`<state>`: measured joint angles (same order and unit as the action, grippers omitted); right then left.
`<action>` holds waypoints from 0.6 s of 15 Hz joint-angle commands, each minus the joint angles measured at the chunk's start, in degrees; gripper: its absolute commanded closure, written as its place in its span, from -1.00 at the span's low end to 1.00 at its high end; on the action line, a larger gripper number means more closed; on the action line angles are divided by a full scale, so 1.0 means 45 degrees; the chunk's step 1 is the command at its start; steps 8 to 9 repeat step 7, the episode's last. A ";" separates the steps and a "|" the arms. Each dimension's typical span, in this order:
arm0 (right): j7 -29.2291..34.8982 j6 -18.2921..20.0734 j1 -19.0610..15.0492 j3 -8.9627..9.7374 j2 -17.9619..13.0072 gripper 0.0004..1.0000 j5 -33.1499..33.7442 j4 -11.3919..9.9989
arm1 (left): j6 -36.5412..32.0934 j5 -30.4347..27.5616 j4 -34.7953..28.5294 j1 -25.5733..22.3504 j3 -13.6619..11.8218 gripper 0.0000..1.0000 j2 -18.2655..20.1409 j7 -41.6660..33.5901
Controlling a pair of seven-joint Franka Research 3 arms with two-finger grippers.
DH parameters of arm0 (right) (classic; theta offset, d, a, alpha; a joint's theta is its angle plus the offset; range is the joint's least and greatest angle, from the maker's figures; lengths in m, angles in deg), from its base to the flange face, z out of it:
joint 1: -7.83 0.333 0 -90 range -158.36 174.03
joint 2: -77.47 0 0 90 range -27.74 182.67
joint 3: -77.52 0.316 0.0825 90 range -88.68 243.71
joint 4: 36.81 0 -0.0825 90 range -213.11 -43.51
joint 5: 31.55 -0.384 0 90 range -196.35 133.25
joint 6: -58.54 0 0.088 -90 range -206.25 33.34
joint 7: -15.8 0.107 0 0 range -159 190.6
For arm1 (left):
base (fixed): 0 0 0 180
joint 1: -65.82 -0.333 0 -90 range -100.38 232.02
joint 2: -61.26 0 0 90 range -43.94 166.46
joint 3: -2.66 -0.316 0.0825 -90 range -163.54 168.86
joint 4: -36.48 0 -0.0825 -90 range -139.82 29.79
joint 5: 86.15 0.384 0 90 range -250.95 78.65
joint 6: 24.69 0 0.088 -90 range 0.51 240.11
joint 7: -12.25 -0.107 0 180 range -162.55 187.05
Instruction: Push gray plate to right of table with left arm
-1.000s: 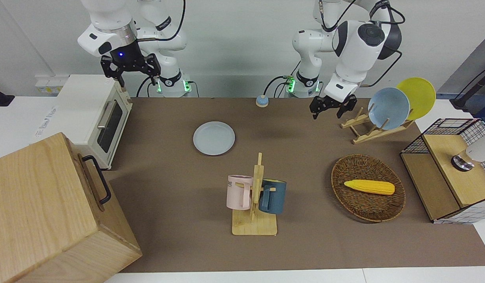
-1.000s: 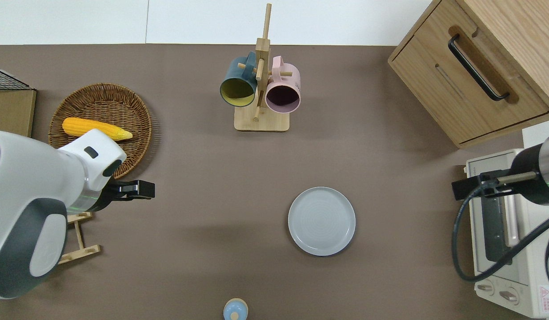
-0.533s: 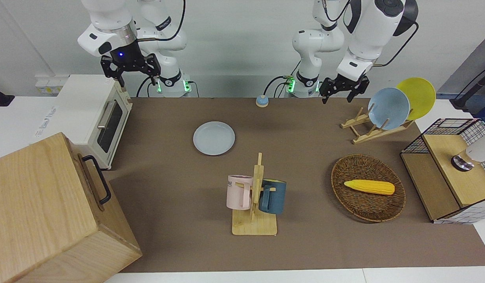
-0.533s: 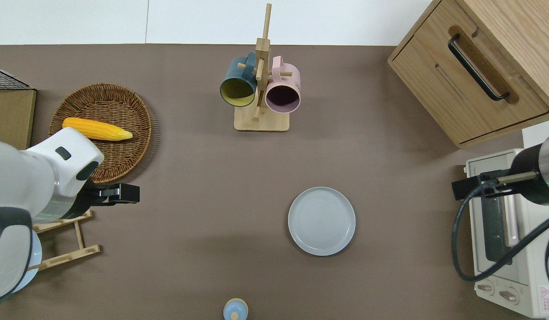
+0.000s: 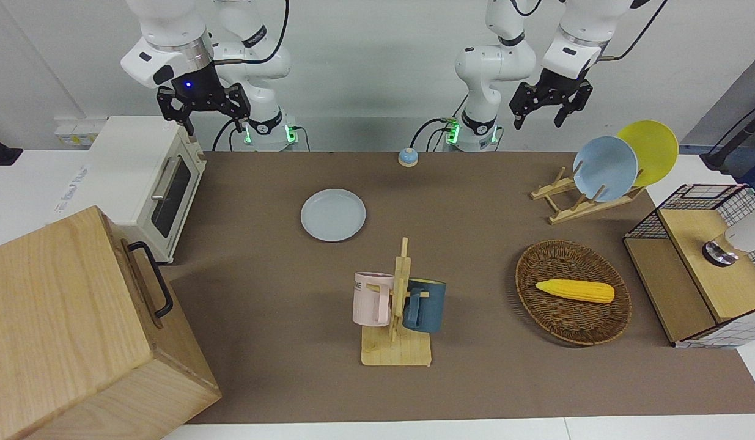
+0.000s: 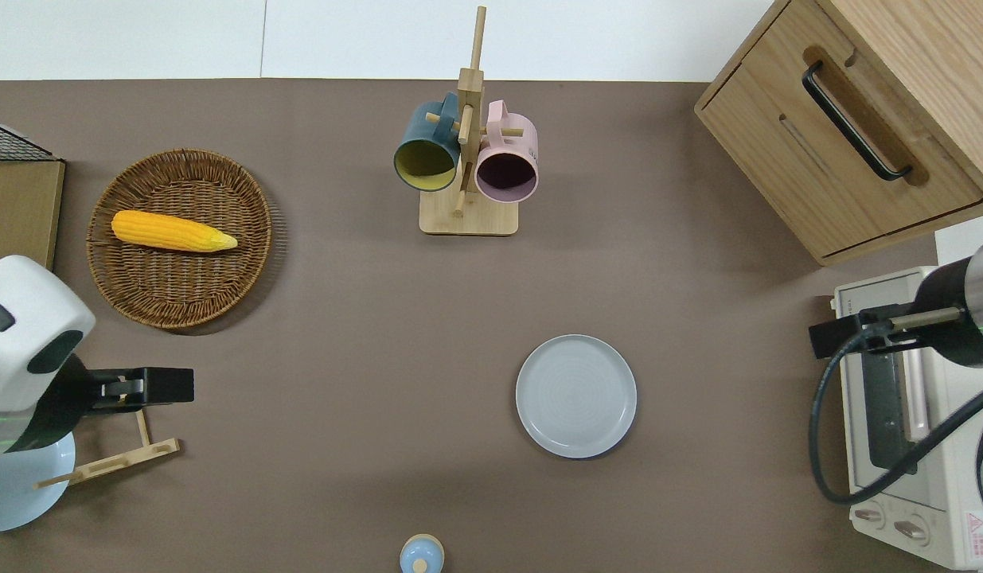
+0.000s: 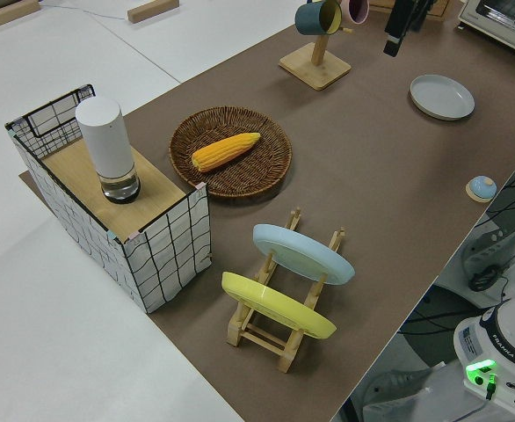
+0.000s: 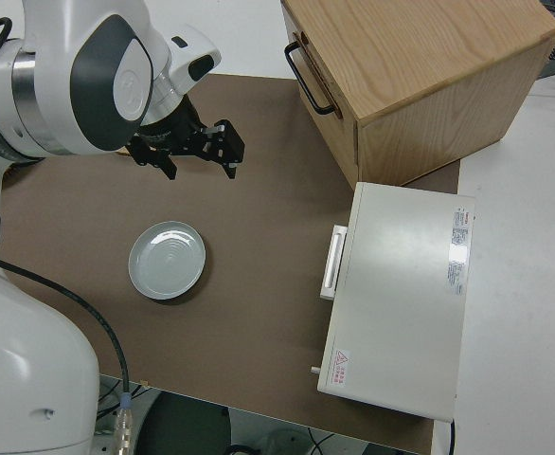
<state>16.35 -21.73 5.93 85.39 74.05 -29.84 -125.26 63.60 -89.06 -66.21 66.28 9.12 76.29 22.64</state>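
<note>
**Q:** So where's the plate (image 6: 576,395) right now, and where's your left gripper (image 5: 549,107)?

**me:** The plate sits flat on the table (image 6: 364,318), toward the right arm's end, nearer to the robots than the mug rack (image 6: 467,159) and well apart from it. My left gripper is up in the air over the dish rack (image 6: 109,461) — nowhere near the plate, nothing in it. Fingers look spread apart in the front view. The right arm is parked.

**Q:** How do you reckon the plate will handle?

**me:** My guess: stiff, light-ish, smooth underneath, so it should slide easily on the matte cover. It looks like ceramic, so probably breakable — I wouldn't jab it. The rim is low, so there isn't much to catch. I'd come down with my fingertips almost touching the table, against the rim edge that faces the dish rack, and push through the plate's middle. Off-centre and I'd expect it to spin away. The toaster oven (image 6: 905,414) sits at the end it's heading toward, so I'd go slowly.
</note>
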 commanded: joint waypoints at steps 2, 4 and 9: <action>-0.0102 0.0183 -0.0300 0.0242 -0.0120 -0.99 0.0127 0.0006 | -0.0167 0.0215 0.0556 0.0035 0.0030 -0.99 -0.0136 0.0035; -0.0102 0.0183 -0.0300 0.0242 -0.0120 -0.99 0.0127 0.0006 | -0.0128 0.0255 0.0575 -0.0003 0.0030 -0.99 -0.0156 0.0035; -0.0102 0.0183 -0.0300 0.0242 -0.0120 -0.99 0.0127 0.0006 | -0.0108 0.0255 0.0575 -0.0023 0.0030 -0.99 -0.0156 0.0093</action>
